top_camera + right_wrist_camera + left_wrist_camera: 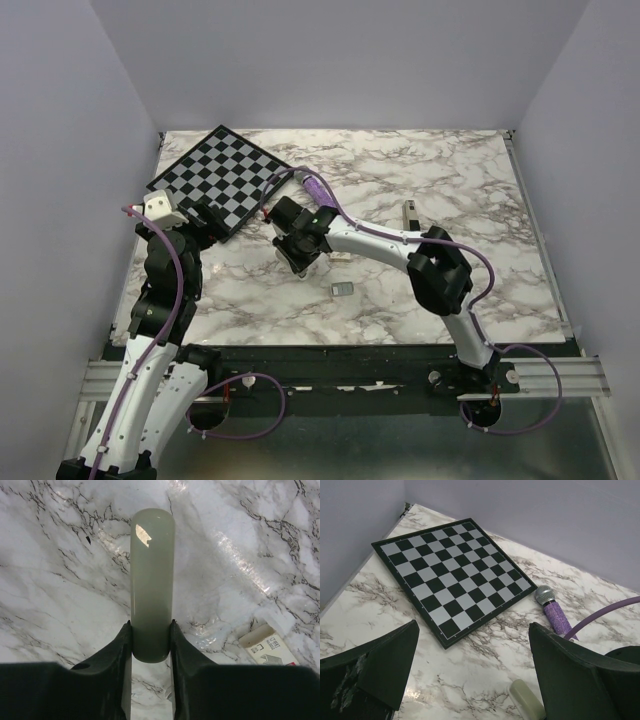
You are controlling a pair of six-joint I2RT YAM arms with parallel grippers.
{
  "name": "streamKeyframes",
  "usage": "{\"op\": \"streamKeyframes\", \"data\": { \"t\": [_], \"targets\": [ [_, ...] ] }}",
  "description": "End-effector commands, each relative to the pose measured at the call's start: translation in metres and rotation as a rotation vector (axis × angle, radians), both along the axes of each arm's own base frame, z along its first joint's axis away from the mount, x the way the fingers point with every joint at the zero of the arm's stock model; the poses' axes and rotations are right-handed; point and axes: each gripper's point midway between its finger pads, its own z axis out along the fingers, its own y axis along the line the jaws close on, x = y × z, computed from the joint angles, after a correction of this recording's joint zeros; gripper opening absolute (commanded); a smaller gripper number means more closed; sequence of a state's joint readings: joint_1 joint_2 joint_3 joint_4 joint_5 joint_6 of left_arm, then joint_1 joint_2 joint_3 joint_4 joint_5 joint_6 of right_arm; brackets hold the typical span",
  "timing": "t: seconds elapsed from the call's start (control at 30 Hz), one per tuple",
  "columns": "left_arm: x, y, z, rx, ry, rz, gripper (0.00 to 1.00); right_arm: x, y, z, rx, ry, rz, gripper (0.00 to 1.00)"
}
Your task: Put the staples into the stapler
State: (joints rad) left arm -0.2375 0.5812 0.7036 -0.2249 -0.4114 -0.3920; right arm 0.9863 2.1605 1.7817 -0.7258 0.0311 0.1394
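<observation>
Just off the chessboard's (452,575) right corner lies a purple microphone (555,616). Further right of the board and nearer the arms sits a small cream box (265,647) — its contents can't be seen — then, nearer still, the staples (341,288), loose on the marble table (450,170). The right gripper (151,630) is clamped on the pale green stapler (151,570); the left gripper (474,630) gapes wide at the board's near edge.

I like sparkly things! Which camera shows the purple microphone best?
The left wrist view: the purple microphone lies close, silver head and glittery handle clear. The top view shows it tiny, beside the chessboard. The right wrist view misses it.
</observation>
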Motion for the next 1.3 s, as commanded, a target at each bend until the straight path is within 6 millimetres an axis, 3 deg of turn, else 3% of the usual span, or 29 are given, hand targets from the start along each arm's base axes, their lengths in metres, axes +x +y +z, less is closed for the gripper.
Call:
{"op": "streamKeyframes", "data": {
  "t": [0.0,0.1,0.27,0.43,0.57,0.6,0.73,0.83,0.93,0.97,1.07,1.1,1.27],
  "targets": [
    [0.0,0.002,0.001,0.006,-0.016,0.009,0.99,-0.008,-0.007,-0.018,-0.055,0.055,0.007,0.21],
    [0.001,0.001,0.002,0.003,-0.021,0.005,0.99,-0.01,-0.017,-0.036,-0.109,0.063,0.0,0.1],
    [0.001,0.0,0.0,0.002,-0.018,0.0,0.99,-0.014,-0.035,-0.069,-0.198,0.087,-0.007,0.05],
    [0.003,-0.001,-0.003,-0.002,-0.008,-0.005,0.99,-0.013,-0.037,-0.073,-0.209,0.076,-0.013,0.03],
    [0.003,-0.001,-0.003,0.001,-0.004,-0.004,0.99,-0.007,-0.028,-0.042,-0.144,0.041,-0.019,0.01],
    [0.003,0.0,-0.003,0.002,-0.005,-0.001,0.99,-0.004,-0.022,-0.021,-0.1,0.02,-0.02,0.01],
    [0.003,-0.002,-0.004,0.001,-0.002,-0.007,0.99,0.007,-0.022,0.031,0.013,-0.008,-0.059,0.01],
    [0.003,-0.001,-0.003,0.003,-0.002,-0.004,0.99,0.022,-0.041,0.057,0.051,-0.031,-0.127,0.01],
    [0.002,0.0,-0.003,0.003,-0.003,-0.001,0.99,0.041,-0.075,0.061,0.029,-0.054,-0.23,0.01],
    [0.002,0.0,-0.002,0.002,-0.006,0.001,0.99,0.047,-0.096,0.059,0.015,-0.051,-0.281,0.01],
    [0.001,0.0,-0.002,0.002,-0.008,0.001,0.99,0.06,-0.135,0.064,0.026,-0.066,-0.401,0.01],
    [0.001,-0.001,-0.001,0.0,-0.01,-0.002,0.99,0.058,-0.15,0.052,-0.001,-0.048,-0.436,0.01],
    [0.001,-0.001,-0.002,-0.002,-0.007,-0.001,0.99,0.073,-0.216,0.028,-0.053,-0.044,-0.634,0.01]
  ]
}}
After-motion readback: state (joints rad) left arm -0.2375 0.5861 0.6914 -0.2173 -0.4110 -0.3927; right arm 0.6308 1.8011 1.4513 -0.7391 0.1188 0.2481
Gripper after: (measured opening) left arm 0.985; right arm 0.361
